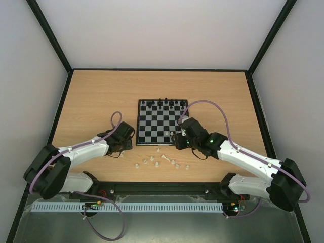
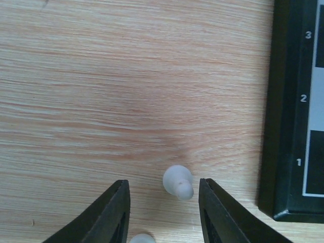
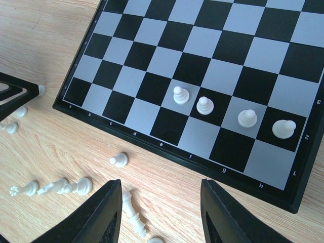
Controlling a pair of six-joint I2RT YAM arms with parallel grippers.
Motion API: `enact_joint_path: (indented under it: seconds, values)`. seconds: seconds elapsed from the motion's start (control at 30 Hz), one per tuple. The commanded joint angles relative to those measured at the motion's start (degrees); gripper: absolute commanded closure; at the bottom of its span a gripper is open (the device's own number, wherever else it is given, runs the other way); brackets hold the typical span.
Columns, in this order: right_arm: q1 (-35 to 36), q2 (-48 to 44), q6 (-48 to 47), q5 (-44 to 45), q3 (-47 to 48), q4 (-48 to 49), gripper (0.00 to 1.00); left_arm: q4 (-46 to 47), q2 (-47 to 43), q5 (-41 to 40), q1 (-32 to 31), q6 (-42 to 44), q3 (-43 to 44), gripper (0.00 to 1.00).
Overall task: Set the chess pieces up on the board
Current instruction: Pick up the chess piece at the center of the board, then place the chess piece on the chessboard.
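Note:
The board (image 1: 152, 126) lies mid-table with black pieces along its far row. Four whitish pawns stand side by side in its near-right squares; the first is (image 3: 178, 94) and the last (image 3: 283, 128). More chess pieces (image 1: 164, 159) lie scattered on the wood in front of the board. My left gripper (image 2: 164, 202) is open around one upright pawn (image 2: 177, 181), with a gap on each side. A second piece (image 2: 142, 238) shows at the bottom edge of that view. My right gripper (image 3: 161, 202) hangs open over bare wood by the board's near edge, with nothing between its fingers.
Loose pieces lie near the right gripper: a pawn (image 3: 119, 160), a tall toppled piece (image 3: 132, 212) by its left finger, and others further left (image 3: 76, 186). The board's black border (image 2: 283, 152) runs just right of the left gripper. Black-framed walls enclose the table.

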Motion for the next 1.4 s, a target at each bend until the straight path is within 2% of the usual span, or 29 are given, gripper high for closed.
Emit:
enact_joint_path:
  seconds: [0.0,0.1,0.4,0.5,0.77,1.03,1.37]
  values:
    - [-0.2,-1.0,-0.6,-0.6,-0.8,0.1,0.57,0.0,2.1,-1.3,-0.2,-0.2,1.3,0.62]
    - [-0.2,-0.9,-0.7,-0.7,-0.9,0.2,0.57,0.6,3.0,-1.1,-0.3,0.1,1.8,0.71]
    - [-0.2,-0.9,-0.6,-0.3,-1.1,0.1,0.57,0.1,2.6,-1.9,-0.4,0.5,2.4,0.79]
    - [-0.2,-0.8,-0.7,-0.4,-1.1,0.2,0.57,0.0,2.4,-2.0,-0.4,0.7,2.7,0.88]
    - [-0.2,-0.8,-0.6,0.1,-1.1,0.2,0.57,-1.0,2.0,-1.6,-0.9,0.7,3.1,0.96]
    - [-0.2,-1.6,-0.2,2.6,-1.3,-0.1,0.57,-8.0,2.1,-2.9,-6.7,1.5,14.3,0.96]
    - [-0.2,-2.4,0.5,6.3,-1.6,-0.3,0.57,-5.8,14.7,-0.9,-12.5,2.7,25.0,0.95]
